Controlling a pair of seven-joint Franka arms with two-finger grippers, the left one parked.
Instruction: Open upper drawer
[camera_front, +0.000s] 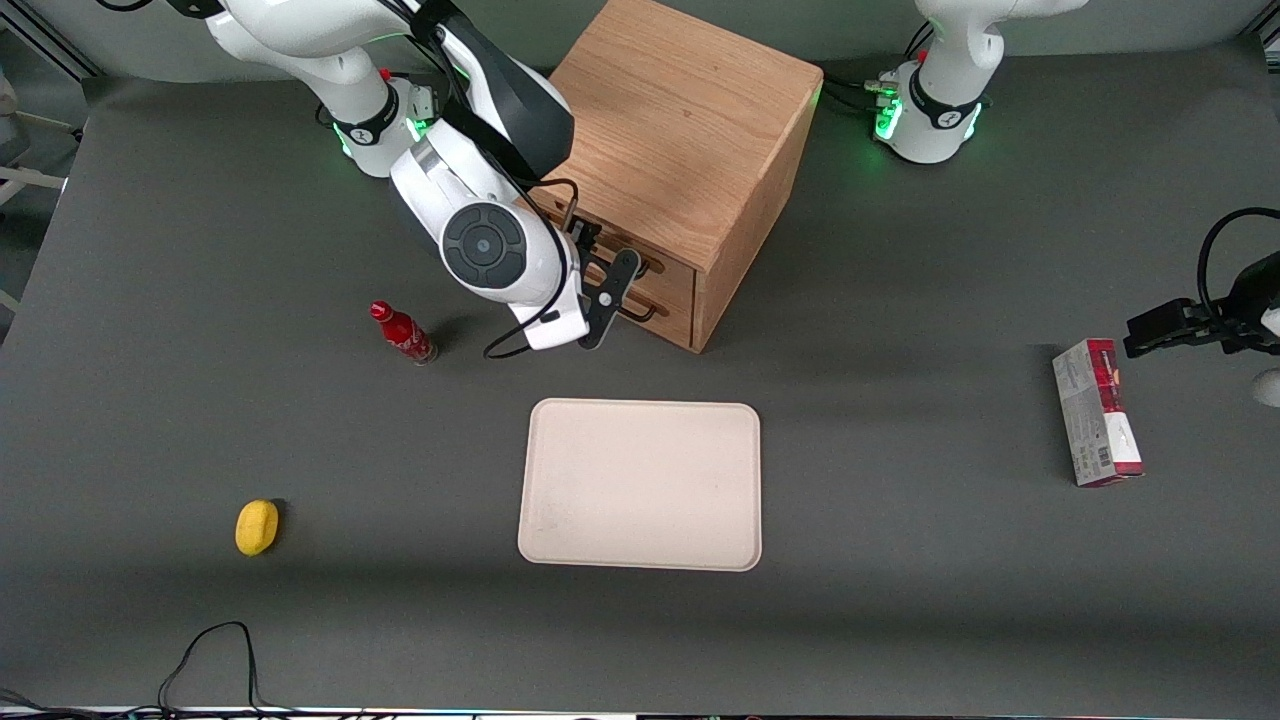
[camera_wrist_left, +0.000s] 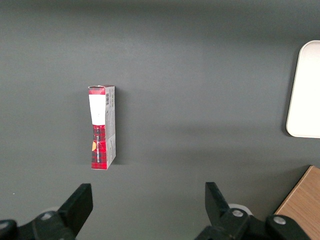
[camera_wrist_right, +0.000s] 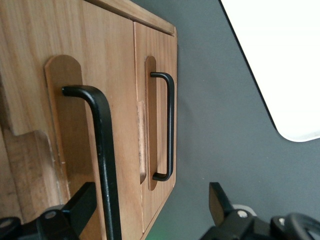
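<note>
The upper drawer, a light oak front with visible grain and a shallow rounded recess under its long black metal loop handle, sits topmost in the cube-shaped oak cabinet, which stands on the dark grey tabletop between the two arm bases. It looks flush with the cabinet face, though the working arm hides much of that face in the front view, so a slight gap cannot be ruled out.

The tool hangs directly in front of the drawer, released, its two black fingers spread wide. The upper handle's bar runs just inside one finger, while the other finger stands clear over the tabletop; neither pad can be seen touching the metal.

Just below, the lower drawer carries a matching thin black loop handle set in its own slot-shaped recess. In the front view the tool shows as a black fork at the cabinet's drawer face, with the white wrist and a looped black cable crowding the space before it.

A small red bottle stands upright on the tabletop beside the wrist, toward the working arm's end. A cream rectangular tray with rounded corners lies nearer the front camera than the cabinet. A yellow, lemon-like object rests nearer still, toward the working arm's end. A red and grey carton lies flat toward the parked arm's end.
</note>
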